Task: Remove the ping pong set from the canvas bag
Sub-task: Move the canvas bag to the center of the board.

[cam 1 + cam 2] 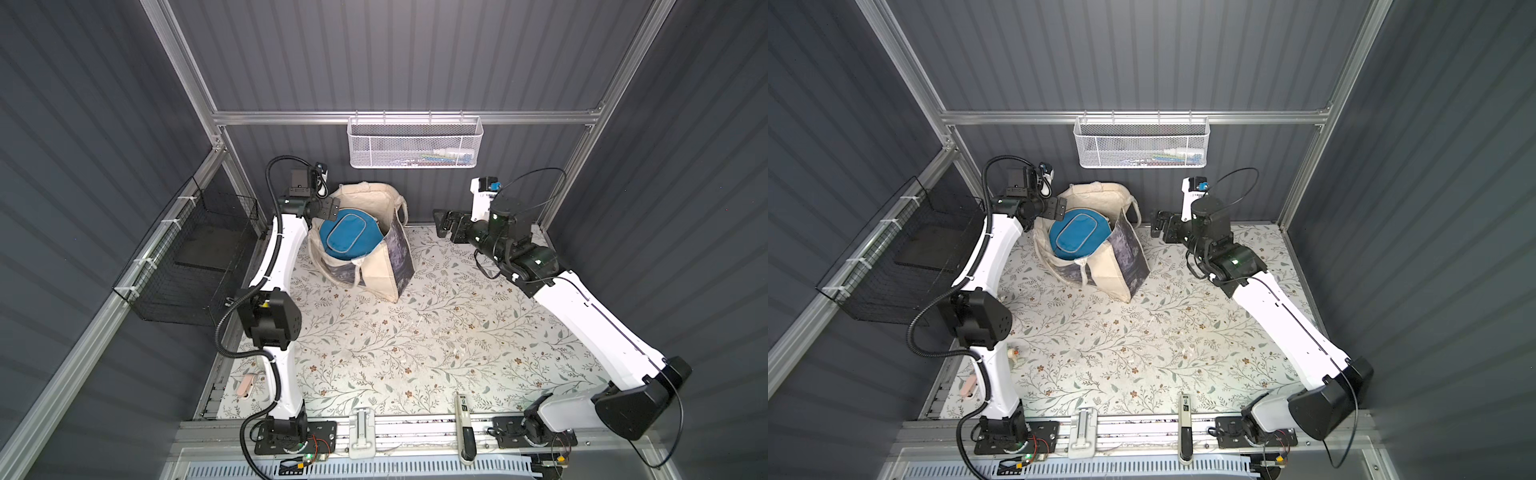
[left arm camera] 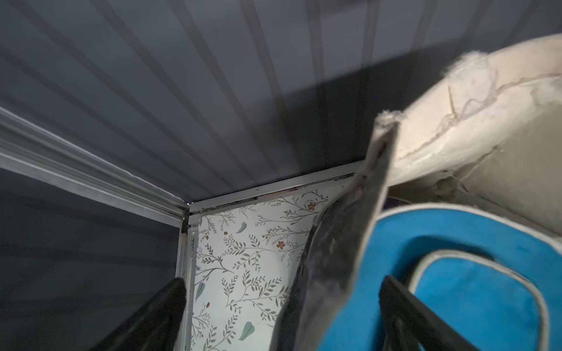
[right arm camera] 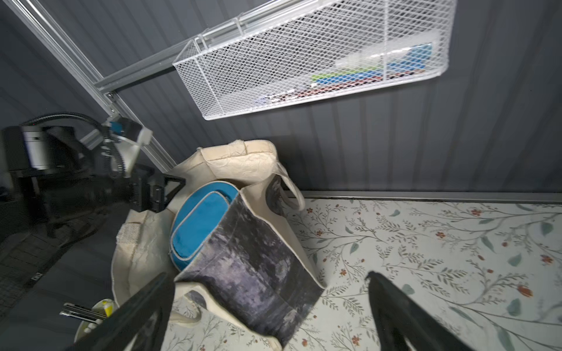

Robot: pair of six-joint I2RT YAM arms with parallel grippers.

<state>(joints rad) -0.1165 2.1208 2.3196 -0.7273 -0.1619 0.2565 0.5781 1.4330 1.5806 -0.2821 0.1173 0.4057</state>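
Upper centre, a blue cover [image 1: 349, 237] sits in the open bag [image 1: 378, 270]. The left hand [image 1: 328, 212], released, straddles its rim, likely to steady it. The right hand [image 1: 446, 224] hovers released nearby.

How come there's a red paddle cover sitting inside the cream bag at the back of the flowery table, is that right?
Not quite. The paddle cover is blue, not red. It does sit inside the cream bag at the back of the flowery table. Both top views and the right wrist view show the blue.
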